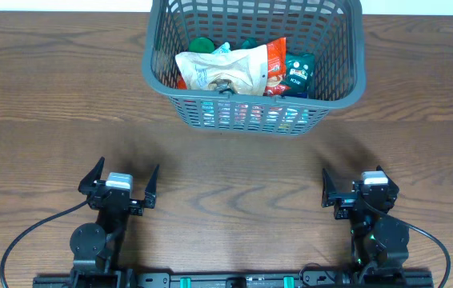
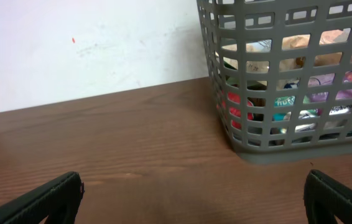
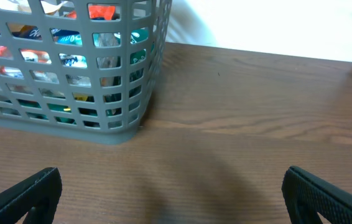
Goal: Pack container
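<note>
Sitting at the far side of the table (image 1: 50, 96), the container (image 1: 210, 112) stands upright, roughly midway between my two arms. It is a grey slotted basket. On top inside it I see a white packet (image 1: 226, 72) with a red-and-orange packet (image 1: 277, 58) touching its right edge. A dark green packet (image 1: 299, 72) lies to the right of that. Something round and green (image 1: 202, 46) peeks out behind the white packet. More coloured packets show through the lattice in both wrist views, too broken up for me to identify. The left gripper (image 1: 126, 170) sits at the near side, well apart from the basket, its jaws spread wide over bare wood. The right gripper (image 1: 353, 176) mirrors it, jaws equally wide apart over bare wood.
</note>
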`<state>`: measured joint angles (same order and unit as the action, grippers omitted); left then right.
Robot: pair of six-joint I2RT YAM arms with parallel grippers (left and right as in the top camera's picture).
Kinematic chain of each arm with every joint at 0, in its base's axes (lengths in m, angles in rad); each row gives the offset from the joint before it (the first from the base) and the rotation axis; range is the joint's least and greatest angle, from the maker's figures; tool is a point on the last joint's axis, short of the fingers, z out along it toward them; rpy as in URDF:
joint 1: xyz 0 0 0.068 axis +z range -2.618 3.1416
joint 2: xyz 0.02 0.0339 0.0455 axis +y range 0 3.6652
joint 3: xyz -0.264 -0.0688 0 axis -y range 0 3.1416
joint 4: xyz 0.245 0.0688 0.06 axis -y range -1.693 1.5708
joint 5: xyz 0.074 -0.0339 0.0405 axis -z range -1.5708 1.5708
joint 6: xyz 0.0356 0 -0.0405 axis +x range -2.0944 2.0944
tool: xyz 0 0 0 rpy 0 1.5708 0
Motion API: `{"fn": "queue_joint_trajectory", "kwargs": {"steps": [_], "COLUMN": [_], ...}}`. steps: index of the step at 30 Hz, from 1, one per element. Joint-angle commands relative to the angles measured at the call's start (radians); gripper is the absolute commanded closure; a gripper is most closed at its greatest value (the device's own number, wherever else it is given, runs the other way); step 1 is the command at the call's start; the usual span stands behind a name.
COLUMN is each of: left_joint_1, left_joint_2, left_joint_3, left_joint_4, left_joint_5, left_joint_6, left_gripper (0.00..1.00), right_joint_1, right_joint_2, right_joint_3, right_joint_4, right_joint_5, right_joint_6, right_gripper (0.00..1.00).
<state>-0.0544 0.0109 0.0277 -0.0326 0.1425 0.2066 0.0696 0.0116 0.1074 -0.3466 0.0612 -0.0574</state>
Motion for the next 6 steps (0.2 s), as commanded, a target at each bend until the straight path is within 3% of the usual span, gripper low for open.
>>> {"fn": "queue_joint_trajectory", "kwargs": {"steps": [1, 6], "left_joint_1": [-0.004, -0.004], "left_joint_2": [-0.008, -0.008], "left_joint_3": [-0.023, -0.023], "left_joint_4": [-0.024, -0.024], "left_joint_5": [-0.001, -0.001], "left_joint_6": [0.006, 0.006], "left_gripper": [0.01, 0.01], "right_joint_1": [0.003, 0.003], "right_joint_2": [-0.006, -0.006], "right_joint_3": [-0.003, -0.003], "right_joint_4": [-0.002, -0.001], "right_joint_5": [0.010, 0.010], "right_joint_6": [0.016, 0.016], "right_gripper": [0.01, 0.01]}}
